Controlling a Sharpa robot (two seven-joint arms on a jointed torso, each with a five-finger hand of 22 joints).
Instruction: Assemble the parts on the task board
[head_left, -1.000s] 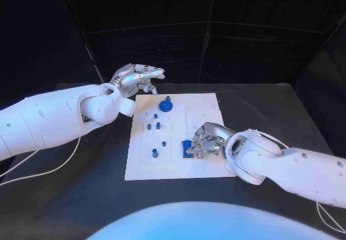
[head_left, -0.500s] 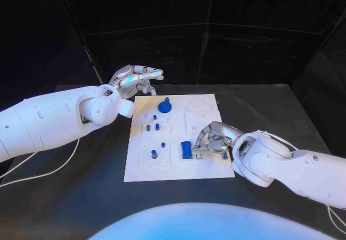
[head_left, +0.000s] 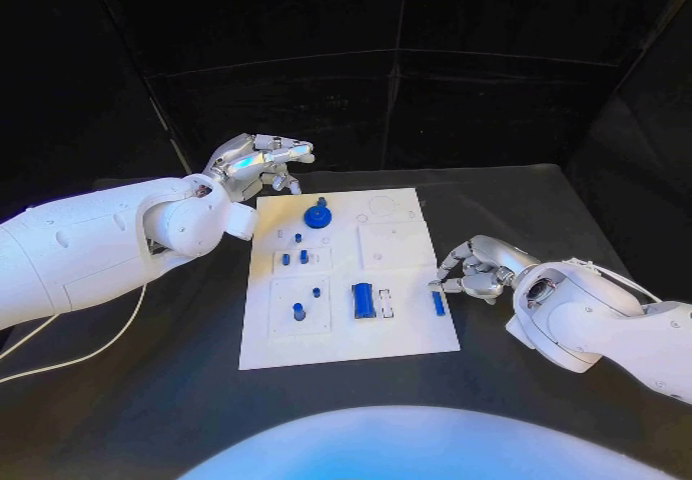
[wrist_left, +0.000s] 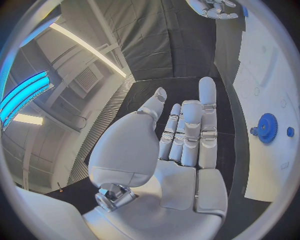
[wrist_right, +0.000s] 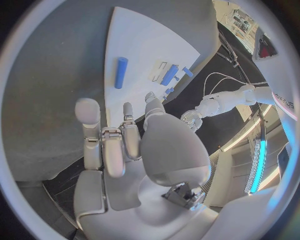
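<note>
The white task board (head_left: 346, 340) lies in the middle of the black table. On it are a blue gear (head_left: 316, 215) at the far end, several small blue pegs (head_left: 293, 257), a blue block (head_left: 364, 300) and a blue cylinder (head_left: 438, 303) lying near its right edge. My right hand (head_left: 480, 268) hovers just off the board's right edge beside the cylinder, holding nothing. The right wrist view shows the cylinder (wrist_right: 120, 72) ahead of the fingers (wrist_right: 128, 137). My left hand (head_left: 260, 162) is raised beyond the board's far left corner, empty, fingers straight (wrist_left: 187, 135), with the gear (wrist_left: 267, 128) off to its side.
The black table (head_left: 548, 210) stretches around the board on all sides. Dark curtains close the back. A white cable (head_left: 87, 345) trails on the table at the left, under my left arm.
My right hand has drawn back to the right, off the blue block and off the board. The block and cylinder now lie uncovered. My left hand stays raised.
</note>
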